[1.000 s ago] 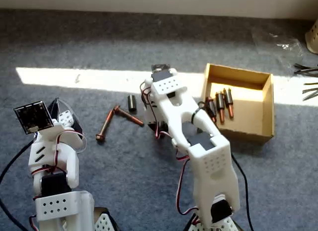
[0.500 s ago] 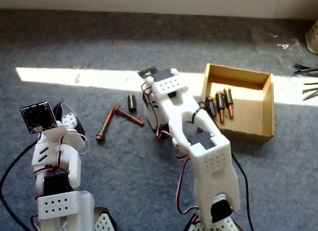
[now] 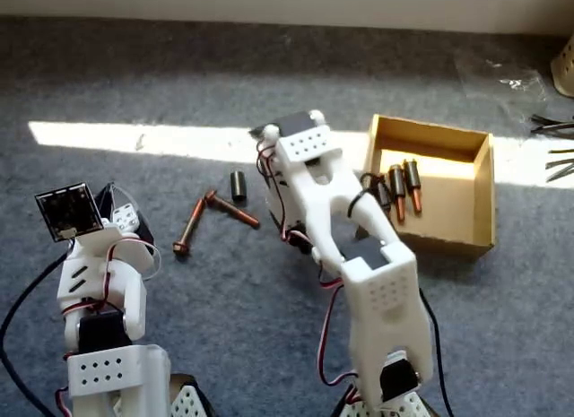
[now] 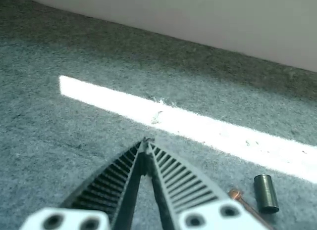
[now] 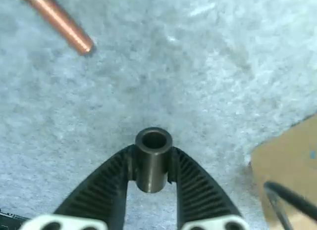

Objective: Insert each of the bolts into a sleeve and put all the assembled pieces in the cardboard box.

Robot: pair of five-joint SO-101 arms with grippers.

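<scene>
**A:** Sleeve in the right gripper: has something changed with it in the last second?

**B:** Yes, a little. The right arm has carried its wrist slightly toward the far edge of the table. Its fingers are clamped on the held sleeve, which stands with its open end up between them. The left arm turned a bit at first and now keeps still by the near left corner.

**A:** And the left gripper?

**B:** Its fingers are pressed together, with nothing between them.

**A:** What does this mean for the task?

**B:** I judge that the sleeve is secured, but no bolt is in it yet. So this piece is only at the joining step. A bolt must still meet the sleeve, and probably the idle left arm has to bring it.

**A:** Please count the things for me.

**B:** Two bolts lie loose on the table, left of its middle. One bolt points toward the near edge. The other bolt lies slanted beside it, and their far ends are close together. There are two sleeves: the held one, and a loose sleeve that lies just beyond the bolts, toward the far edge. Three assembled pieces lie side by side in the cardboard box, on the right side of the table. By my count, two pairs remain to assemble.
</scene>
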